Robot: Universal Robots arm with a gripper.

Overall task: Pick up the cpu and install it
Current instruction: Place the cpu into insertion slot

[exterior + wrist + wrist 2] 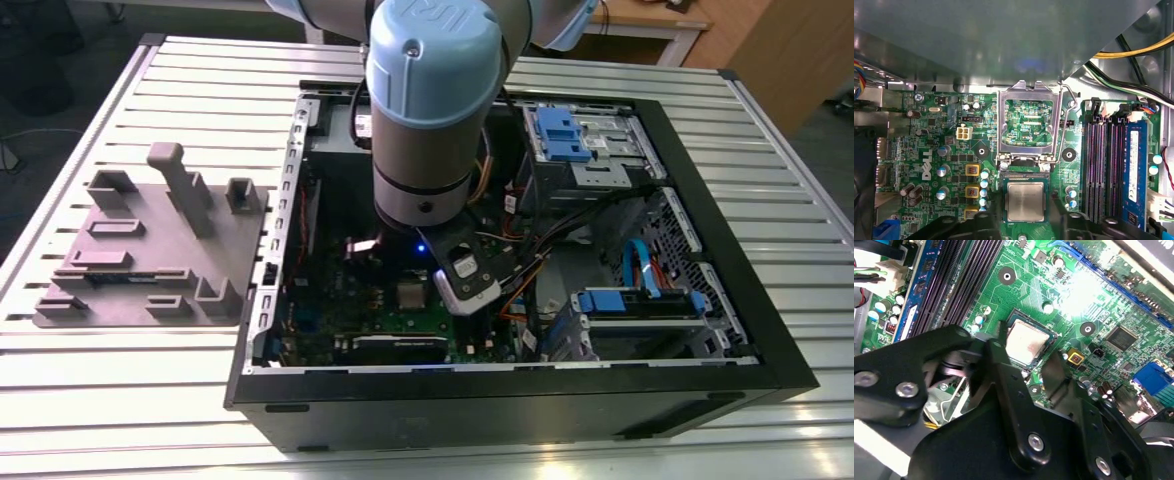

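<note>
Open computer case (534, 410) lies on the slatted bench (160, 400), near its middle; a grey fixture plate (147, 250) sits by the bench edge on the exterior view's left. The arm reaches down into the case.

The cpu (1025, 201) lies flat in its socket on the green motherboard (934, 150). It is just beside the raised retention frame (1027, 89) and near the memory slots (1101, 165).

The gripper (1025, 352) hangs just above the chip. Its black fingers (1004, 370) are spread apart, one on either side, clamped on nothing.
</note>
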